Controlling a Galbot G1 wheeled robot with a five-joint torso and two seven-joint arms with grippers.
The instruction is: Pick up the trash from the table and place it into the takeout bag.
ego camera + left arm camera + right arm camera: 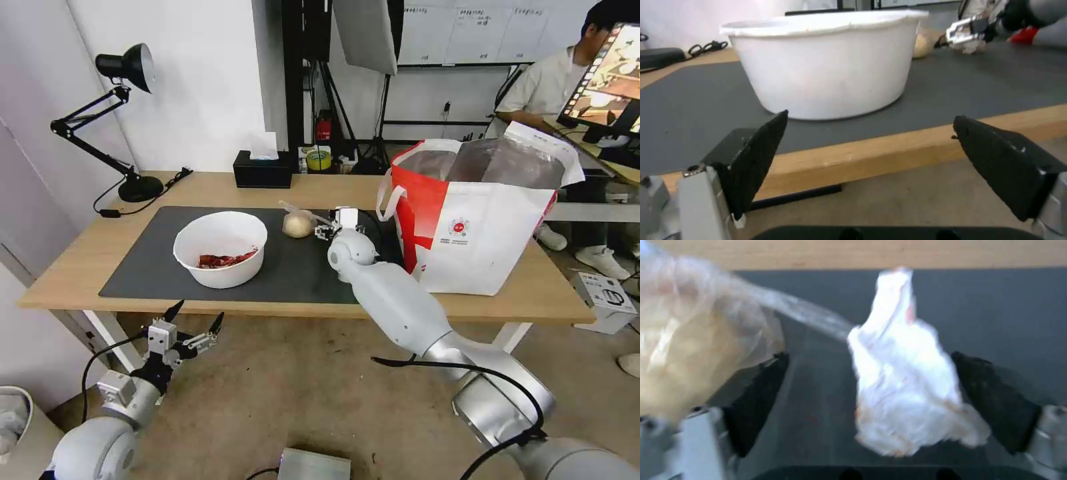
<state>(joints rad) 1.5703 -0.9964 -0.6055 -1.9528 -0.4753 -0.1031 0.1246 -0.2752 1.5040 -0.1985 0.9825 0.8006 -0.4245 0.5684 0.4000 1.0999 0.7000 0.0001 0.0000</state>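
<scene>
Table: a long light-wood table (320, 190) with a dark grey mat (293, 267) laid over its middle, a white wall behind it.
Takeout bag: the white and red takeout bag (483, 230) stands upright on the right end of the table, mouth open, foil lining showing.
Bowl: the white bowl (220, 248) with red scraps sits on the mat's left part.
Food bag: the knotted clear bag of beige food (298, 223) lies on the mat between bowl and takeout bag.
Tissue: the crumpled white tissue (907, 383) lies on the mat just beside the food bag.
My right gripper (869, 400): over the mat, jaws wide, the tissue between them, nearer one finger.
My left gripper (195, 320): in front of the table's front edge, before the bowl, jaws wide, holding nothing.
</scene>
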